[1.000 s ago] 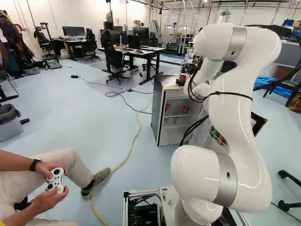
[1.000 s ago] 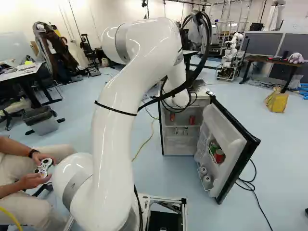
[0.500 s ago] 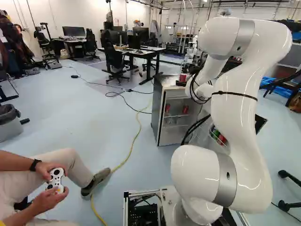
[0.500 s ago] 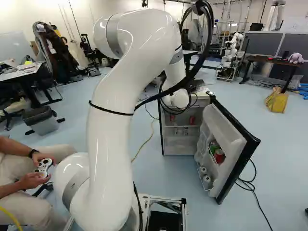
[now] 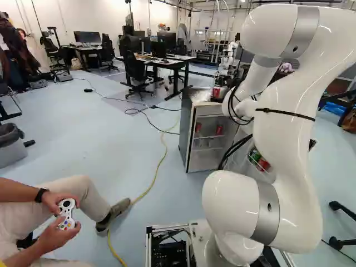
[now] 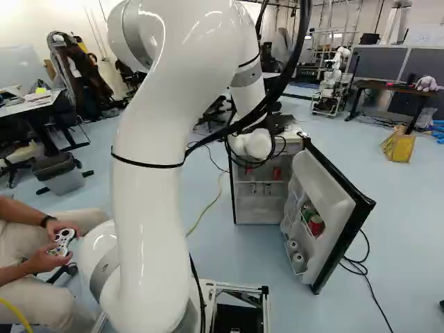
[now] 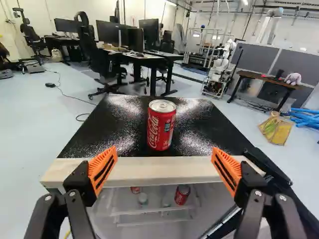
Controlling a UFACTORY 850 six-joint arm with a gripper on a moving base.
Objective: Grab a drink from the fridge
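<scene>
- The gripper (image 7: 163,150) is wide open, with nothing between its 2 orange pads (image 7: 94,167).
- Next, it should keep backing away from the can on top of the fridge (image 5: 191,136), without bumping.
- Keep the gripper open and leave the can (image 7: 161,130) standing so it won't tip.
- The can stands upright on the black top (image 7: 119,132), red with white writing and a shiny lid.

I'm seeing a red can (image 7: 161,130) with white script and silver lid, black speckled fridge top (image 7: 117,132), cream front edge (image 7: 137,172), my orange pads (image 7: 102,168) striped dark, my white arm (image 5: 283,133) banded in silver-grey, yellow cable (image 5: 163,158), pale blue floor (image 5: 72,128)
</scene>
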